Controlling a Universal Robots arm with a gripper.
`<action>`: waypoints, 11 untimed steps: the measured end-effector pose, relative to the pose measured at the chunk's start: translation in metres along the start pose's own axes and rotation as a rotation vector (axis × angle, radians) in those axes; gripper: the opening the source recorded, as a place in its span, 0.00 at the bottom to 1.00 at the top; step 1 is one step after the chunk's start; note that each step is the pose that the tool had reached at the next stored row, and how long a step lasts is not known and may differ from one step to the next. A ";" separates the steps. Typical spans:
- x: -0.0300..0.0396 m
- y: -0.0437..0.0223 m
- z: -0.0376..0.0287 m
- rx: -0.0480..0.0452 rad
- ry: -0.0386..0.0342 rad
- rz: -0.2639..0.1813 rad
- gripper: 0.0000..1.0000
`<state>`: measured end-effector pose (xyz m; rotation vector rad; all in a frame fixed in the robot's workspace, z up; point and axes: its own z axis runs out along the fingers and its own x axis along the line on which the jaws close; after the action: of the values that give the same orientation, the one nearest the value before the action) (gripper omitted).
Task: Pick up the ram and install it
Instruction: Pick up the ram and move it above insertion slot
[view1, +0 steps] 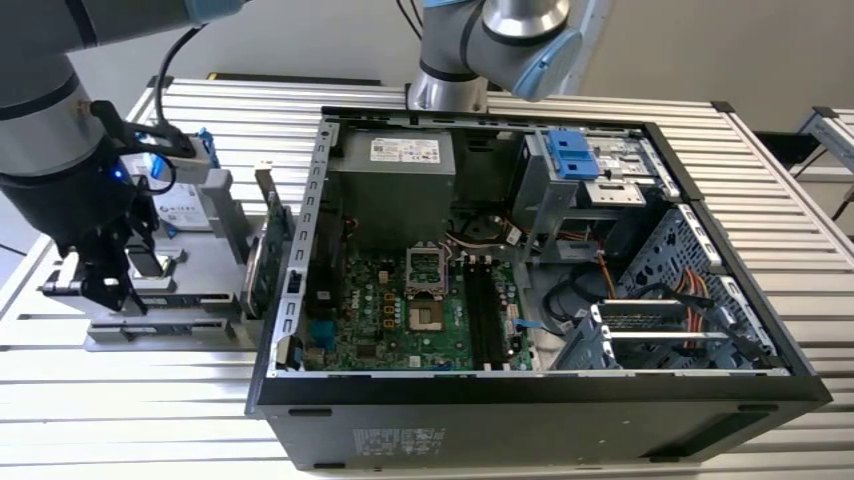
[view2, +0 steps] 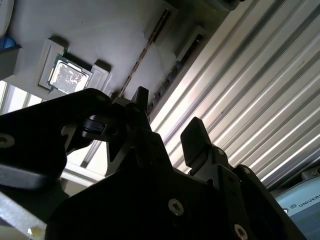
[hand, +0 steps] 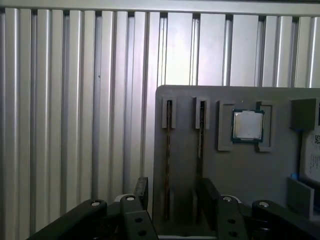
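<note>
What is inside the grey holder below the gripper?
Two thin ram sticks on edge in slots, and a silver processor chip in a recess. The open gripper hides one end of each stick.

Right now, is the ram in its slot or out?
In: the ram stands on edge in its tray slot.
</note>
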<state>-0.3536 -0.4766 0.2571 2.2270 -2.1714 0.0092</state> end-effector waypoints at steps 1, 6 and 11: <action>0.0002 0.0000 0.0008 -0.0001 0.0001 0.000 1.00; 0.0008 -0.0001 0.0056 0.0000 -0.0001 0.000 1.00; 0.0011 -0.0001 0.0098 0.0001 -0.0001 0.000 1.00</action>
<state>-0.3536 -0.4780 0.2473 2.2271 -2.1715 0.0092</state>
